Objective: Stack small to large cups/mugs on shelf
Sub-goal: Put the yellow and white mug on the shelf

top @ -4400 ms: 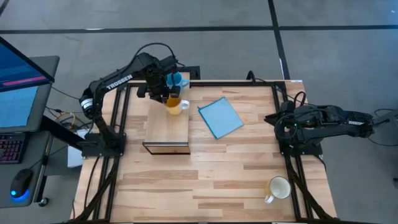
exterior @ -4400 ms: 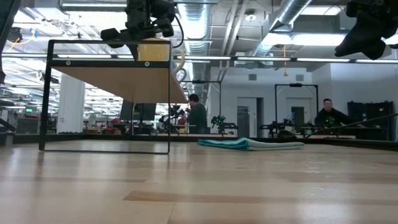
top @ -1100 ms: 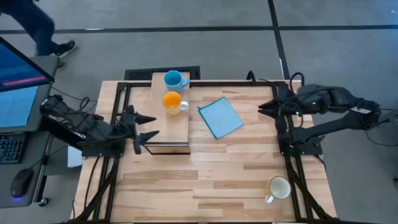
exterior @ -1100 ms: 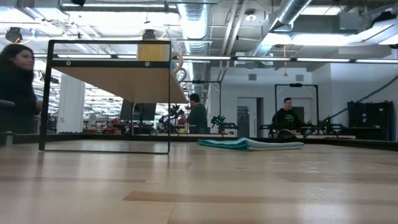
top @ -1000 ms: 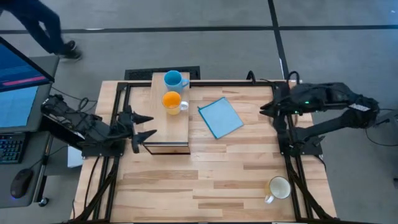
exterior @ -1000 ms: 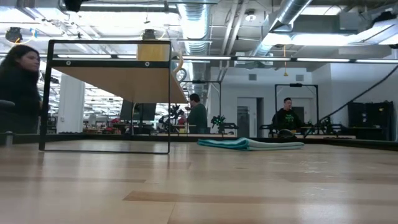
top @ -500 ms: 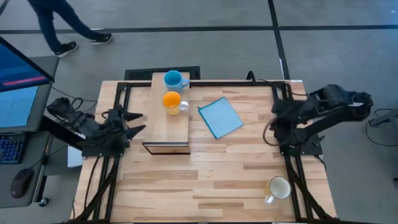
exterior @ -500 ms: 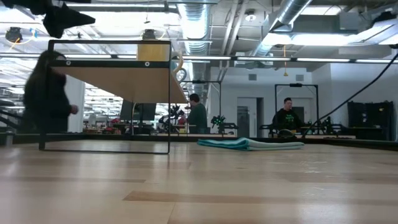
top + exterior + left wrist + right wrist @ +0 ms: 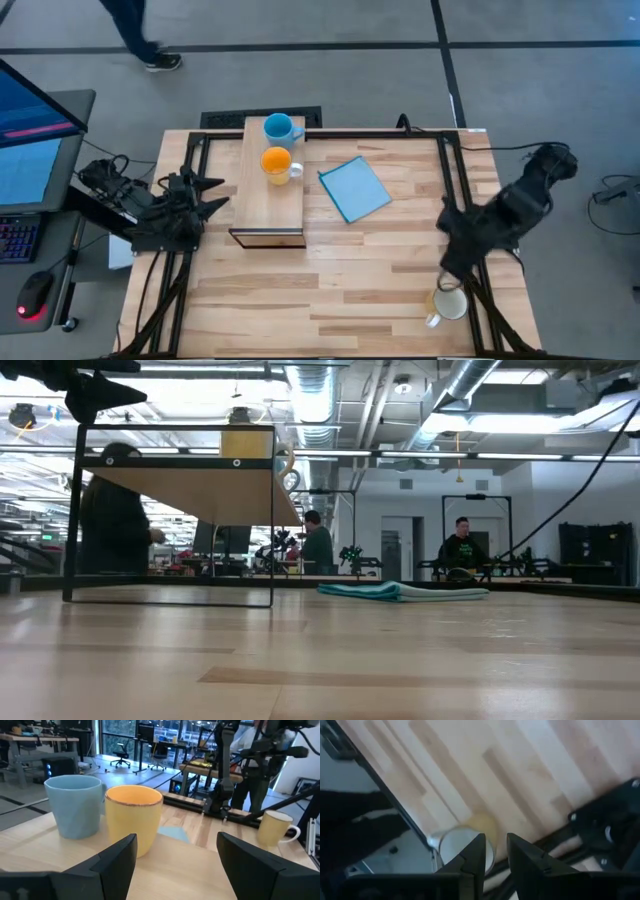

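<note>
Hovering narrow-jawed over the cream mug [image 9: 449, 302] at the table's corner, right tool [image 9: 446, 275]; left tool [image 9: 212, 192] wide

We see a light-blue mug [image 9: 281, 127] and an orange mug [image 9: 277, 163] on the pale-wood shelf [image 9: 272, 200], which has a darker front edge. Beside the shelf lies a flat blue sheet [image 9: 354, 188]. Well away from the shelf sits a cream-white mug [image 9: 447, 302] with yellowish sides, on the striped light-wood table [image 9: 340, 280]. Both arms are black.
</note>
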Robot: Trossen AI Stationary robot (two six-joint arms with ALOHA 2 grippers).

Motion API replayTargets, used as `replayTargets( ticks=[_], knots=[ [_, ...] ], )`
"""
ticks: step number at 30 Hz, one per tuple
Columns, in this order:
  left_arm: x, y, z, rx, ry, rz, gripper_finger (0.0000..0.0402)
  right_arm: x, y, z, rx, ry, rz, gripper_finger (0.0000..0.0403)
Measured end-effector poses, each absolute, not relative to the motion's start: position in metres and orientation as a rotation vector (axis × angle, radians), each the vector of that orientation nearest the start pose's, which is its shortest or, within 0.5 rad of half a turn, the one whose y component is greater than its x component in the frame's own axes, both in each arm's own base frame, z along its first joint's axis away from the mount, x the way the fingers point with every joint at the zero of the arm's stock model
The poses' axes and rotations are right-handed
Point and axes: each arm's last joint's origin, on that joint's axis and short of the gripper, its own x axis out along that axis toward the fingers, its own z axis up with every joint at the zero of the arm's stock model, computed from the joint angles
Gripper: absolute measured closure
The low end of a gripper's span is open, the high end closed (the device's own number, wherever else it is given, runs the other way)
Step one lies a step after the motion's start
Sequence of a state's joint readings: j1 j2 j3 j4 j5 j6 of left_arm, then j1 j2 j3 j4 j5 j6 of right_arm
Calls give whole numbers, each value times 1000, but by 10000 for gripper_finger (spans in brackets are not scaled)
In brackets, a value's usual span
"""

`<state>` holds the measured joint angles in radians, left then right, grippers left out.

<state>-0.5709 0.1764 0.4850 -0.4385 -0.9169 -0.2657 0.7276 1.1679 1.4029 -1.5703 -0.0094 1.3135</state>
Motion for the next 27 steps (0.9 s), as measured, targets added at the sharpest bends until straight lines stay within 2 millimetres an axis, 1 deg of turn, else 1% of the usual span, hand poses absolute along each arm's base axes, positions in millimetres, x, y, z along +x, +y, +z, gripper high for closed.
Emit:
replayTargets(
  ticks=[3,8,10,15,18,21,25,27],
  knots=[
    [63,-13,270,-174,49,355,136,115,126,364,582,1436,-282,301],
    [63,-13,270,-175,50,352,136,107,145,358,620,1461,-349,286],
    [63,-13,270,-175,50,352,136,105,151,356,639,1459,-373,270],
    [63,-13,270,-176,50,352,136,104,164,350,631,1474,-420,215],
    [63,-13,270,-176,49,352,136,106,170,345,647,1474,-466,190],
    [63,-13,270,-176,49,352,136,111,177,340,650,1474,-497,176],
    [63,-13,270,-174,53,352,136,120,185,330,502,1496,-436,171],
    [63,-13,269,-171,61,354,136,129,189,324,524,1502,-473,173]
  ],
)
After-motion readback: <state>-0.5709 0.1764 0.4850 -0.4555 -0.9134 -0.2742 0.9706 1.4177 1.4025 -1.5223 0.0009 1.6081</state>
